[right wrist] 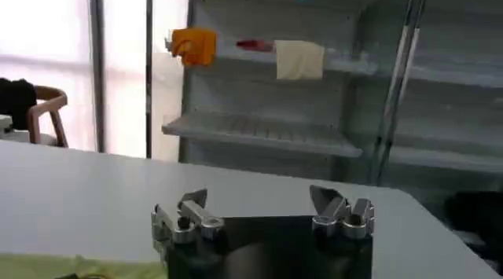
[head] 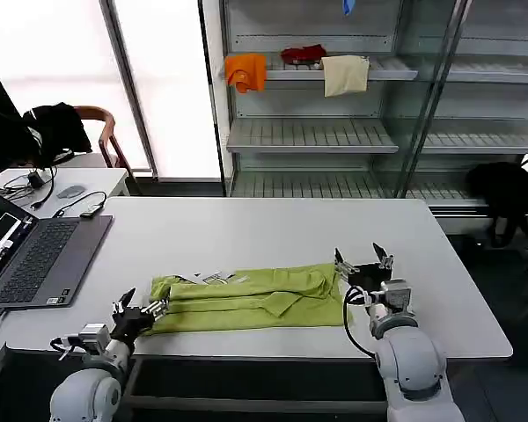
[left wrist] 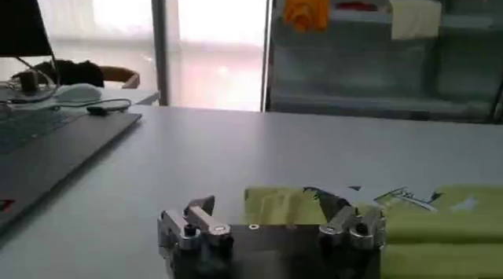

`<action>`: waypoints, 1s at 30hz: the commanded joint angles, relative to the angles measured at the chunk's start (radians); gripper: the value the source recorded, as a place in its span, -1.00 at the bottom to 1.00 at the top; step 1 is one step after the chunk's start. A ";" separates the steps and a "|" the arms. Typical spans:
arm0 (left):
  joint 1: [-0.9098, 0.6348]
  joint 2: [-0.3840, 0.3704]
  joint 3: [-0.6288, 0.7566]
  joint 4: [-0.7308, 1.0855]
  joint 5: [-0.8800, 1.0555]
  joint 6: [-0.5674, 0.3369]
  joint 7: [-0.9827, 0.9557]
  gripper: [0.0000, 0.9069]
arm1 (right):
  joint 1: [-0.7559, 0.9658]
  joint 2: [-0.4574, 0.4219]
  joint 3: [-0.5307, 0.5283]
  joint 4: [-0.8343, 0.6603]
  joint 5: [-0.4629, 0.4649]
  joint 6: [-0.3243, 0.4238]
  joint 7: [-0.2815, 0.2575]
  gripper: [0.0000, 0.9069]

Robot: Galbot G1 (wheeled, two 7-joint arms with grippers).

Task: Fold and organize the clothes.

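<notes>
— T-shirt (head: 246, 299) position?
— Laid folded into a long band across the table's (head: 246, 233) near edge.
— Left gripper (head: 141, 314)?
— Held at the shirt's left end, fingers spread, nothing clamped.
— Right gripper (head: 363, 259)?
— Held at the right end, fingers spread wide, nothing gripped.

the t-shirt (head: 246, 299) lies on the table (head: 246, 233) at its near edge; laptop (head: 35, 259) at nine o'clock of it, shelves (head: 352, 132) beyond at twelve, three cloths (head: 345, 74) on them.
</notes>
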 commanded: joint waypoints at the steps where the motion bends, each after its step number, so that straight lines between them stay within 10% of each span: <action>1: 0.015 -0.036 0.015 0.034 0.019 -0.053 -0.074 0.87 | 0.010 -0.015 0.014 0.022 0.026 0.000 -0.001 1.00; 2: 0.012 -0.038 0.017 0.039 0.019 -0.055 -0.077 0.53 | 0.010 -0.015 0.013 0.022 0.025 0.000 -0.001 1.00; 15: 0.009 -0.052 0.041 0.053 0.040 -0.077 -0.044 -0.98 | 0.018 -0.009 0.009 0.011 0.022 0.000 -0.004 1.00; 30: -0.010 -0.059 0.058 0.068 0.086 -0.107 -0.013 -1.00 | 0.038 -0.004 0.011 -0.004 0.023 0.000 0.002 1.00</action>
